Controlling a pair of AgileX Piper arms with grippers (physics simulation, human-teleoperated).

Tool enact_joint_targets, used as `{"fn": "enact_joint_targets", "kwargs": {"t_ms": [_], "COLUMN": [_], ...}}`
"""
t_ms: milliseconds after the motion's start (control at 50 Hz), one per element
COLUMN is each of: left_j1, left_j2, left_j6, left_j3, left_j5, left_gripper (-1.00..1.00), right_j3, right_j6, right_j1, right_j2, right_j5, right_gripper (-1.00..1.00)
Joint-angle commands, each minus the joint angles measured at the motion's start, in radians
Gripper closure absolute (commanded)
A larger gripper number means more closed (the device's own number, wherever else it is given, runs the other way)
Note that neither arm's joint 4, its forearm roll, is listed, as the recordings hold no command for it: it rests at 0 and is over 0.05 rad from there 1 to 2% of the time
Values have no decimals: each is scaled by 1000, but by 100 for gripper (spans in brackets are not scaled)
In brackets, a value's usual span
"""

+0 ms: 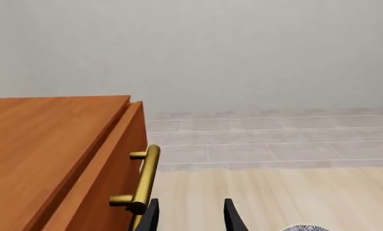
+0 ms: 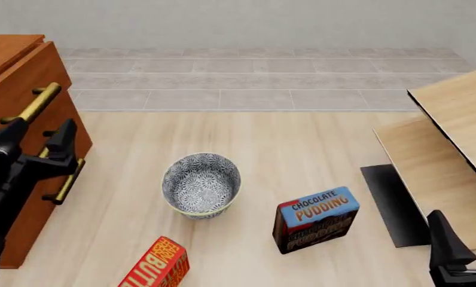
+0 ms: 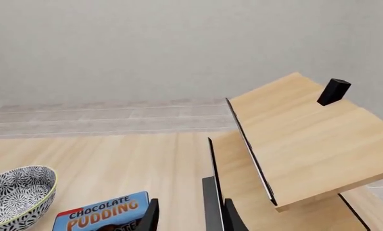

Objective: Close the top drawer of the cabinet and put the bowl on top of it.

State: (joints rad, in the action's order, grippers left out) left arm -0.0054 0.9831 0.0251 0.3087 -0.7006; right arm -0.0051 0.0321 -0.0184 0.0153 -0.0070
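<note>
— Pale wood table (image 2: pixel 302 149), grey tiles and a blank wall behind. Where's the bowl (image 2: pixel 200 184)?

— Mid-table, upright, well to the right of the cabinet (image 2: pixel 15 173), touching nothing. Blue-grey floral pattern, yellowish rim.

— Any writing?

— Right of the bowl stands a box (image 2: pixel 316 219) reading "CHOCOLATE PUDDING". Nearer than the bowl, a red box (image 2: pixel 156 266) shows "BUTT" before the frame cuts it.

— And the drawer (image 2: pixel 18 89)?

— At the cabinet's top; its front sits slightly proud of the body. Brass handle (image 1: pixel 145 177).

— Grippers?

— The left gripper (image 2: pixel 30 143) is beside the drawer handle, fingers spread, gripping nothing. The right gripper (image 3: pixel 188 216) is far right of the bowl, by light-wood furniture (image 3: pixel 300 154), fingers apart, empty.
</note>
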Motion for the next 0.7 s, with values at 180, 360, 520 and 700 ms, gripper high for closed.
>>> {"fn": "enact_joint_targets", "kwargs": {"t_ms": [180,360,520,700], "left_j1": [69,117,155,196], "left_j2": [84,92,93,91], "left_j6": [1,12,22,22], "left_j3": [41,37,31,30], "left_j5": [-43,-52,-56,-57], "left_gripper": [-100,-100,-100,-100], "right_j3": [-2,-2,1,0], "right_j6": [-2,-10,-13,-14], "right_j1": [1,8,11,12], "right_j2": [-2,1,7,6], "right_j5": [4,2,-4,-1], "right_gripper": [-100,-100,-100,-100]}}
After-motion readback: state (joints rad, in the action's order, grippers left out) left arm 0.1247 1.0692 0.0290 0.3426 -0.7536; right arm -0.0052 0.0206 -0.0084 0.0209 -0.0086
